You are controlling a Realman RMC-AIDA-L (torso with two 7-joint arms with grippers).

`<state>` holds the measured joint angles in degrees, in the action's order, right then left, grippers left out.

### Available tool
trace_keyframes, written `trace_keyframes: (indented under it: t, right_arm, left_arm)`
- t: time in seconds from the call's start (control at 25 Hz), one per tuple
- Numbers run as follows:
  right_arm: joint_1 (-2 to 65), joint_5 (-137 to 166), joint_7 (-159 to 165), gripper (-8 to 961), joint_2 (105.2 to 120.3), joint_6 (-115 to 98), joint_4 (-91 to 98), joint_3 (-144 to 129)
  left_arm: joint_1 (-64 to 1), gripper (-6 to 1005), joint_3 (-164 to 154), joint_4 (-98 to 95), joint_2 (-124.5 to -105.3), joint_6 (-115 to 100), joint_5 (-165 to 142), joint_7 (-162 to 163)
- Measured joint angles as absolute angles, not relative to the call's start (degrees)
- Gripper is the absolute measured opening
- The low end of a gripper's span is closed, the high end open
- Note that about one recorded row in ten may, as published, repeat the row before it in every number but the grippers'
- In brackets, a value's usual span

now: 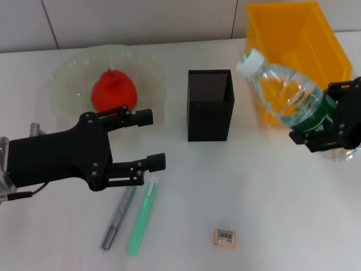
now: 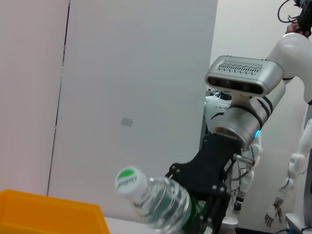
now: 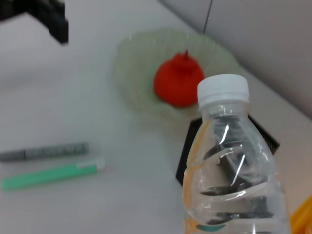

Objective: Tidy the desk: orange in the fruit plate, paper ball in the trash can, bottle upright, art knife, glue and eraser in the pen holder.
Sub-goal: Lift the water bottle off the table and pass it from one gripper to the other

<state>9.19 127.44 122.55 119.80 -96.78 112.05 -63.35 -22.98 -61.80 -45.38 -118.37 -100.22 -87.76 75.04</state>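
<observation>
- Right gripper (image 1: pixel 321 127): at the right edge of the desk, jaws clamped on the green-labelled lower part of the bottle (image 1: pixel 285 93). The bottle is held tilted, its white cap (image 1: pixel 250 61) pointing up and toward the robot's left, in front of the trash can (image 1: pixel 304 39).
- Left gripper (image 1: pixel 151 140): above the desk at the left, jaws spread wide and holding nothing, just in front of the fruit plate (image 1: pixel 67 73).
- Orange (image 1: pixel 114 90): lies inside the fruit plate, puckered top upward.
- Pen holder (image 1: pixel 210 104): stands upright on the white desk (image 1: pixel 271 214), between the fruit plate and the trash can.
- Grey pen-shaped item (image 1: pixel 118 217) and green pen-shaped item (image 1: pixel 142 219): lie side by side on the desk below the left gripper's lower finger.
- Eraser (image 1: pixel 224 236): lies flat near the front edge of the desk, barcode sticker up, well apart from the pen holder.
- Right wrist view: bottle close up, with the orange in the plate and both pen-shaped items beyond it.
</observation>
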Motion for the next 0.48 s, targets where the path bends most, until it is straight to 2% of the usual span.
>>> trace_keyframes:
  t: [0.48]
  right_arm:
    - [6.3, 105.8, 110.4, 767, 119.6, -95.3, 98.8, -54.2]
  left_arm:
    - [-23.1, 789, -61.5, -44.9, -118.49, -100.2, -85.8, 74.5]
